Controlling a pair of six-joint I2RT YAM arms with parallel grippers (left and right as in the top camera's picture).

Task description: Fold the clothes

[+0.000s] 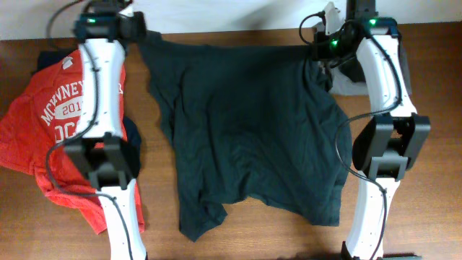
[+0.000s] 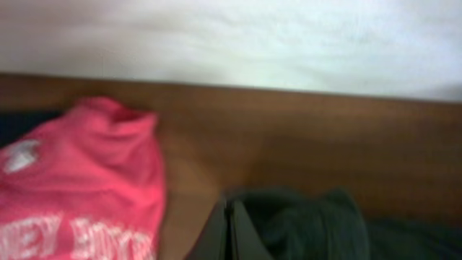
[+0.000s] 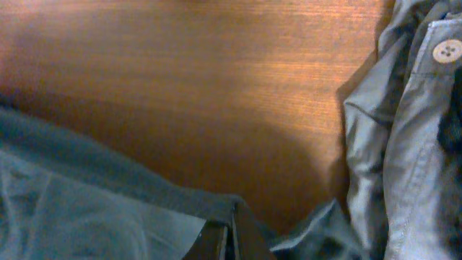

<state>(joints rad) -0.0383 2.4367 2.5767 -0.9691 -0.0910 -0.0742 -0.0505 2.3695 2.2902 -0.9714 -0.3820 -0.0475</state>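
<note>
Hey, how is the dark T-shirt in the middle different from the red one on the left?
The dark T-shirt is blackish-green with no print showing; the red T-shirt has white lettering. The dark T-shirt lies spread out, its top edge pinched by the left gripper and right gripper; the red T-shirt lies crumpled, ungripped. Both rest on the wooden table.

Brown wooden table [image 1: 22, 217], and across its middle the dark T-shirt [image 1: 245, 130] lies spread out, plain side up, its top edge pulled straight along the far side and its near hem rumpled and curled. Off to the left, the red T-shirt [image 1: 43, 123] with white print sits crumpled on the wood, a dark cloth [image 1: 45, 56] peeking out from under it. At the far right corner there's a grey buttoned garment [image 3: 404, 144] bunched just beside the dark T-shirt's sleeve.
</note>
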